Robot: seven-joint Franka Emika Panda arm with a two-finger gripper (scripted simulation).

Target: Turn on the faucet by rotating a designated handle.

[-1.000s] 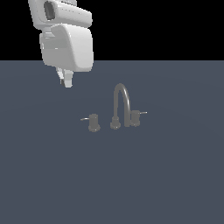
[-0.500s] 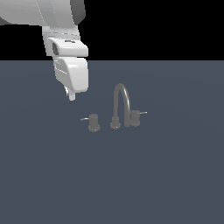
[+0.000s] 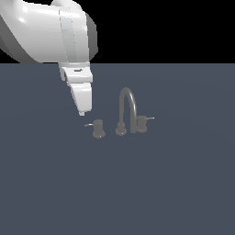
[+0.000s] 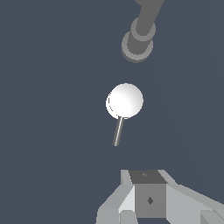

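- The faucet (image 3: 128, 112) stands on a flat slate-blue surface (image 3: 114, 193), roughly at the middle of the exterior view, with its thin arched spout (image 3: 127, 98) rising above two stubby side pieces.
- The handle (image 3: 97, 129) sits apart from the spout's foot, towards the exterior view's left, and its thin lever (image 3: 88, 125) points further to that left.
- A second, darker handle (image 3: 142, 123) stands close against the spout on the exterior view's right.
- The white arm (image 3: 46, 32) fills the upper left of the exterior view and slopes down to the gripper (image 3: 81, 111).
- The gripper's tip hangs above and slightly to the exterior view's left of the handle, close to it but with a gap showing; it grasps nothing.
- From these pictures it cannot be told how far apart the fingers are.
- In the wrist view the handle (image 4: 124, 100) appears from above as a bright round cap with the lever (image 4: 117, 131) running out of it, and the spout's round base (image 4: 138, 43) lies beyond.
- Grey parts of the gripper (image 4: 148, 205) show at the edge of the wrist view, clear of the lever.
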